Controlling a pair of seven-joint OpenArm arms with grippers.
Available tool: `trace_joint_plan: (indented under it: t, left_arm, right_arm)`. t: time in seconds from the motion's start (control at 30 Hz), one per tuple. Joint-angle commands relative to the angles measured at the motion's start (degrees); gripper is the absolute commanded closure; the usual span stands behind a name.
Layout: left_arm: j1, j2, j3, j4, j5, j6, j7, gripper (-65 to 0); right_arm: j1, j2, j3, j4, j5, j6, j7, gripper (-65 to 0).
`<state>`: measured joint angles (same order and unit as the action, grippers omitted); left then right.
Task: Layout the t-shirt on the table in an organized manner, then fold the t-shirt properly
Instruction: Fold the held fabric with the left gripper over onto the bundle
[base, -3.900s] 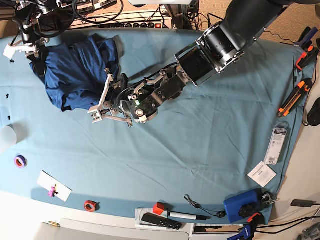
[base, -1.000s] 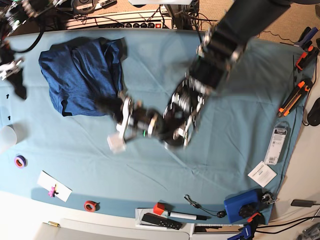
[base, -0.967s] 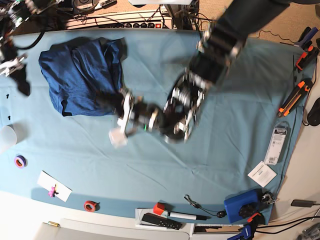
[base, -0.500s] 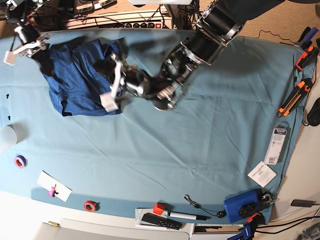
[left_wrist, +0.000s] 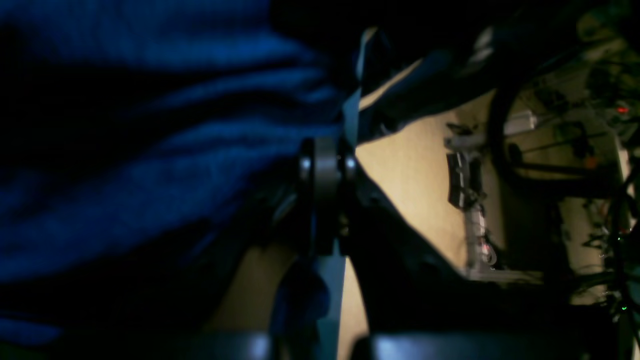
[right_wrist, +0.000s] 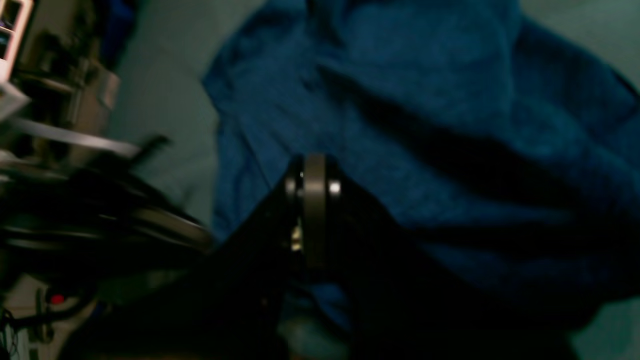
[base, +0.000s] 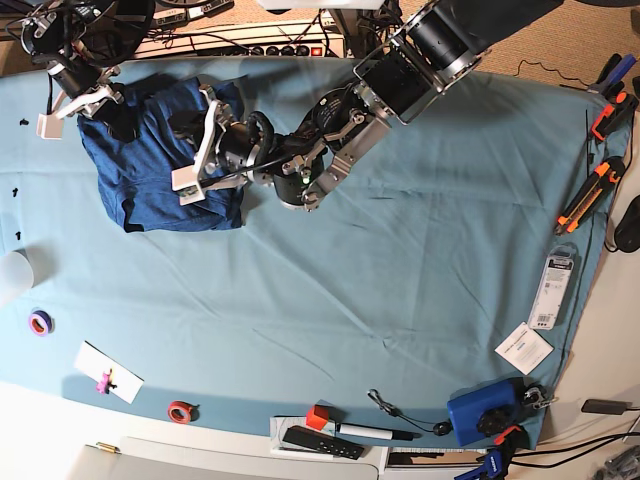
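The navy t-shirt (base: 150, 160) lies bunched in a rough block at the back left of the table (base: 400, 270). My left gripper (base: 192, 140) reaches in from the right and sits over the shirt's right half. In the left wrist view its fingertips (left_wrist: 327, 165) are pressed together, with blue fabric (left_wrist: 150, 150) beside them; I cannot tell if any is pinched. My right gripper (base: 72, 98) is at the shirt's back-left corner. Its fingers (right_wrist: 314, 187) are shut just above the shirt (right_wrist: 425, 100).
Cables and a power strip (base: 270, 40) run behind the table's back edge. A white cup (base: 12, 272), purple tape (base: 40, 322), a card (base: 108, 372) and red tape (base: 180, 411) line the left and front. A remote (base: 320, 442), blue box (base: 485, 410) and orange cutter (base: 588, 195) sit front and right.
My left gripper swung up and left from the bare cloth onto the shirt. My right gripper came in from beyond the shirt's left side to its back-left corner.
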<state>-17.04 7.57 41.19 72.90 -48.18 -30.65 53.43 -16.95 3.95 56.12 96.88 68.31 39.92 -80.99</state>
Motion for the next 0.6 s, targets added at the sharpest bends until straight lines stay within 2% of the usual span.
trace_joint_plan:
  t: [0.0,0.13,0.2,0.27,0.33,0.57]
  left_arm:
    - [-1.2,1.4,-0.1,1.8,-1.4,-0.5,-2.1,0.0]
    - [-1.2,1.4,-0.1,2.6,1.6,-0.4,-5.2,0.0]
    - [-1.0,1.4,-0.1,2.6,4.7,1.6,-7.6,0.0]
    - [-1.0,1.4,-0.1,2.6,6.6,4.3,-9.2,0.0]
    - [-1.0,1.4,-0.1,2.6,7.8,5.6,-9.6,0.0]
    - [2.1,1.4,-0.1,2.6,7.6,7.0,-9.5,0.0]
  right_arm:
    - [0.0,1.0,0.2,1.0,0.0,0.1,1.0,0.0]
    - [0.0,1.0,0.2,1.0,-4.9,0.1,1.8,0.0]
    - [0.0,1.0,0.2,1.0,-6.9,0.1,3.7,0.0]
    - [0.0,1.0,0.2,1.0,-7.5,0.1,4.9,0.0]
    - [0.0,1.0,0.2,1.0,-7.5,0.1,5.0,0.0]
    - [0.0,1.0,0.2,1.0,-7.8,0.1,7.0,0.0]
